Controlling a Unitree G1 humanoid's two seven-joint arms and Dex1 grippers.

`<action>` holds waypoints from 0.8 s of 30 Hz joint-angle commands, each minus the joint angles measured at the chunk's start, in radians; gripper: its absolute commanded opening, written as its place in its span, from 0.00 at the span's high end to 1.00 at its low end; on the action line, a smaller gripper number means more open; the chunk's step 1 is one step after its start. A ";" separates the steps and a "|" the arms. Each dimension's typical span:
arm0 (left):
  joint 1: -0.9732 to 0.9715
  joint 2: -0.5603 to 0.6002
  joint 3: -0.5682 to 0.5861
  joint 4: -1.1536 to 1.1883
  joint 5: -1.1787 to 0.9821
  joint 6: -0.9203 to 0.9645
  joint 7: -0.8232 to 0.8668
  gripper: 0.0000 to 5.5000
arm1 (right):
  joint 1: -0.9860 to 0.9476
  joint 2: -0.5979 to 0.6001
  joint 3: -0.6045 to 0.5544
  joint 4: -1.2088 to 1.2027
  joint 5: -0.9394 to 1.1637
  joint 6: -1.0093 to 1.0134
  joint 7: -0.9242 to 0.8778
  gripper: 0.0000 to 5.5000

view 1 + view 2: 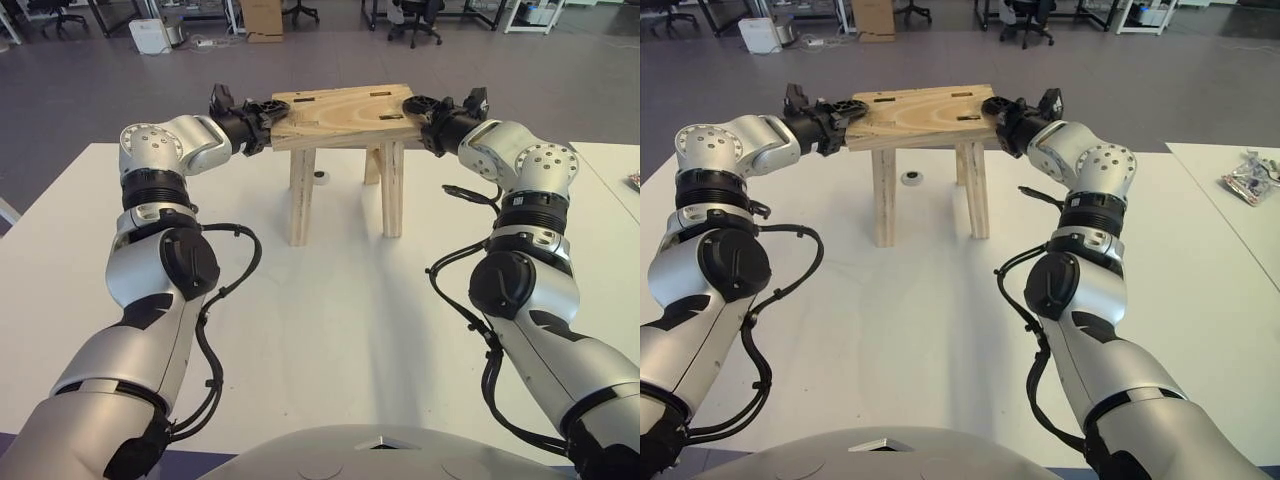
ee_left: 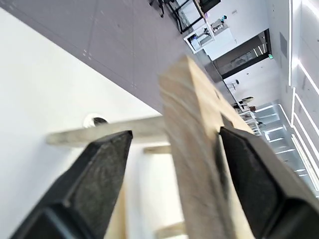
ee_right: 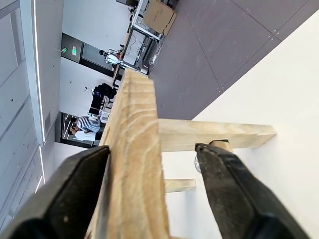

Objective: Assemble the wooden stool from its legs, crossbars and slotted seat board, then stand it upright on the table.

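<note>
Note that the jaws of the left gripper (image 2: 175,133) straddle the seat board (image 2: 194,149) edge: one finger (image 2: 249,179) lies against one face, the other stands apart. Beyond, you see a leg (image 2: 99,135) and a small round object (image 2: 96,120) on the white surface (image 2: 40,74).

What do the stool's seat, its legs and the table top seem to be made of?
Seat: pale unfinished wood, probably pine; curved grain lines show and there is no gloss. Legs: the same light bare wood, sawn square. Table: smooth matt white surface, perhaps laminate; the core is not visible.
</note>
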 commanded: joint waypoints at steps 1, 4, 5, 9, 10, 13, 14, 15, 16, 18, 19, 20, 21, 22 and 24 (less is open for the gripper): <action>0.091 0.069 -0.097 -0.121 0.075 -0.031 -0.114 0.39 | -0.003 -0.046 -0.043 -0.083 0.084 0.061 0.022 0.38; 0.137 0.077 -0.029 -0.350 0.004 -0.119 -0.199 0.39 | -0.066 -0.075 -0.119 -0.168 0.237 0.058 0.091 0.38; 0.181 0.081 -0.022 -0.444 0.012 -0.161 -0.201 0.39 | -0.041 -0.102 -0.102 -0.221 0.226 0.040 0.134 0.38; 0.499 0.101 -0.091 -0.714 0.216 -0.440 -0.179 0.39 | 0.328 -0.253 0.222 -0.346 -0.231 -0.295 0.347 0.38; 0.583 0.091 -0.098 -0.737 0.262 -0.507 -0.167 0.39 | 0.443 -0.286 0.334 -0.346 -0.385 -0.419 0.381 0.38; 0.852 -0.016 -0.126 -0.799 0.414 -0.756 -0.079 0.39 | 0.701 -0.223 0.481 -0.417 -0.686 -0.820 0.349 0.38; 0.917 -0.069 -0.140 -0.831 0.425 -0.796 -0.061 0.39 | 0.748 -0.176 0.484 -0.441 -0.704 -0.875 0.328 0.38; 0.968 -0.102 -0.168 -0.845 0.453 -0.825 -0.043 0.39 | 0.785 -0.125 0.484 -0.452 -0.704 -0.894 0.302 0.38; 1.001 -0.131 -0.182 -0.854 0.479 -0.846 -0.009 0.39 | 0.816 -0.078 0.486 -0.457 -0.697 -0.898 0.284 0.38; 1.048 -0.171 -0.189 -0.876 0.522 -0.879 0.059 0.39 | 0.911 0.029 0.503 -0.503 -0.686 -0.884 0.238 0.38; 1.066 -0.195 -0.181 -0.894 0.514 -0.880 0.081 0.39 | 0.963 0.083 0.509 -0.537 -0.679 -0.869 0.209 0.38; 1.090 -0.229 -0.171 -0.919 0.489 -0.878 0.100 0.39 | 1.011 0.140 0.503 -0.569 -0.666 -0.857 0.168 0.38; 1.120 -0.266 -0.167 -0.952 0.462 -0.872 0.115 0.39 | 1.041 0.176 0.497 -0.591 -0.659 -0.844 0.139 0.38; 1.166 -0.316 -0.180 -0.998 0.451 -0.876 0.134 0.39 | 1.049 0.198 0.474 -0.602 -0.654 -0.851 0.108 0.38; 1.261 -0.403 -0.234 -1.080 0.458 -0.892 0.160 0.39 | 1.054 0.218 0.444 -0.618 -0.640 -0.832 0.079 0.38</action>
